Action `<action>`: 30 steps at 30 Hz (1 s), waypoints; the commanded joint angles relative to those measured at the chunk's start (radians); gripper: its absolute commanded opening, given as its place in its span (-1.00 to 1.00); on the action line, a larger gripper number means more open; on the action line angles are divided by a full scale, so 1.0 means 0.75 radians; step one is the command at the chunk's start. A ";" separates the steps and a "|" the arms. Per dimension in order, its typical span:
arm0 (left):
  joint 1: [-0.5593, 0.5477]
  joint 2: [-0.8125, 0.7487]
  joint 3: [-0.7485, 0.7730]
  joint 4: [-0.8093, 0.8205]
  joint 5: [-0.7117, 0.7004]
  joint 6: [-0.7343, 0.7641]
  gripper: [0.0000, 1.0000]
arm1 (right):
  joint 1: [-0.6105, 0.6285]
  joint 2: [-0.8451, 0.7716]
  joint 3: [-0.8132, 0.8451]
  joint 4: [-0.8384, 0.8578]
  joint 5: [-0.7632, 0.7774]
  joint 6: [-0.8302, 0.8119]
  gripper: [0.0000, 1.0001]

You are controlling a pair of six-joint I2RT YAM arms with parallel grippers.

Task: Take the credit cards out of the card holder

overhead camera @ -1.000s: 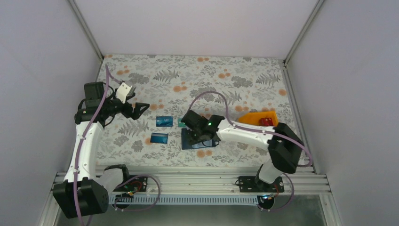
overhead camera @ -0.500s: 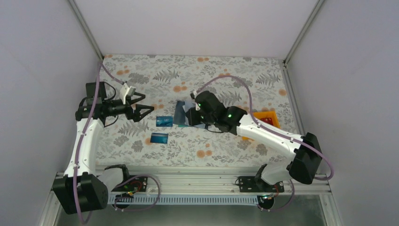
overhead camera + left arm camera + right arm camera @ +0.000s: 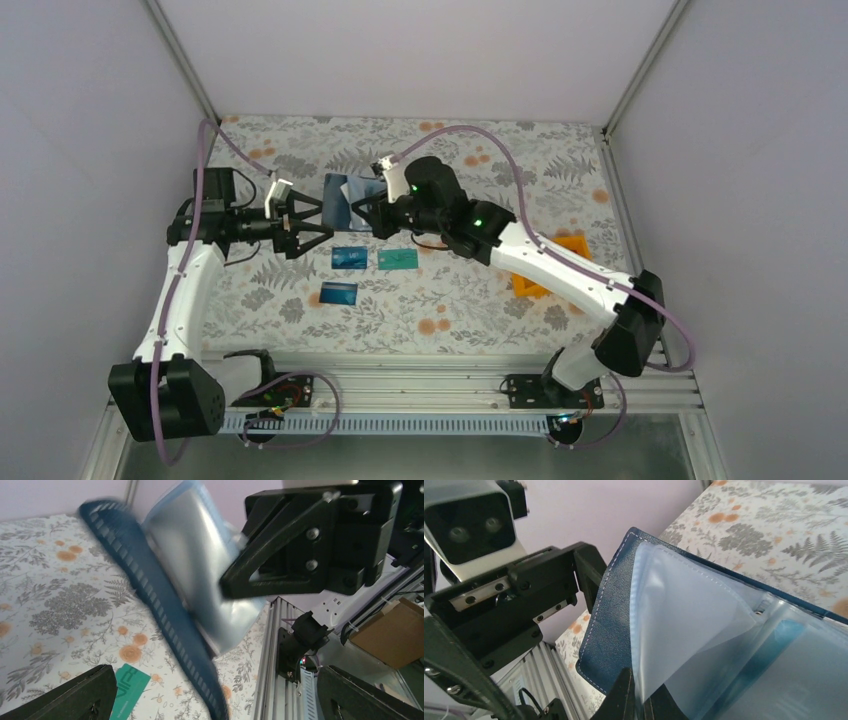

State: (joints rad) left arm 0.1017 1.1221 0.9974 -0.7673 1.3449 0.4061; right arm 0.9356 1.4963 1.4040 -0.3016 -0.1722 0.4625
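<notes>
The card holder [image 3: 343, 203], dark navy outside with clear blue sleeves, hangs in the air above the table's far left. My right gripper [image 3: 368, 213] is shut on it. In the right wrist view its fingertips [image 3: 624, 700] pinch a clear sleeve [image 3: 684, 615] beside the navy cover [image 3: 611, 615]. My left gripper [image 3: 324, 219] stands open just left of the card holder, level with it. In the left wrist view the card holder [image 3: 160, 610] lies between and ahead of the wide fingers [image 3: 75, 695]. Three credit cards lie on the table: blue [image 3: 350, 257], teal [image 3: 398, 259], blue [image 3: 339, 293].
An orange bin [image 3: 574, 245] stands at the right, partly hidden by the right arm. The table carries a floral cloth [image 3: 480, 310]. Grey walls close in on both sides, and a metal rail [image 3: 420, 385] runs along the near edge.
The right gripper has lifted the card holder off the table and carried it back and left. The left gripper has swung right to meet it. The teal card now lies uncovered.
</notes>
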 commanded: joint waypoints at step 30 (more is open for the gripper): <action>0.051 0.042 0.268 -0.428 0.265 0.572 -0.95 | 0.076 0.003 0.234 0.046 -0.432 -0.319 0.27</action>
State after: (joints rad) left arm 0.1173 1.1305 1.1099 -0.9527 1.4273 0.6491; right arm 0.9829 1.5700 1.5394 -0.2794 -0.4652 0.2798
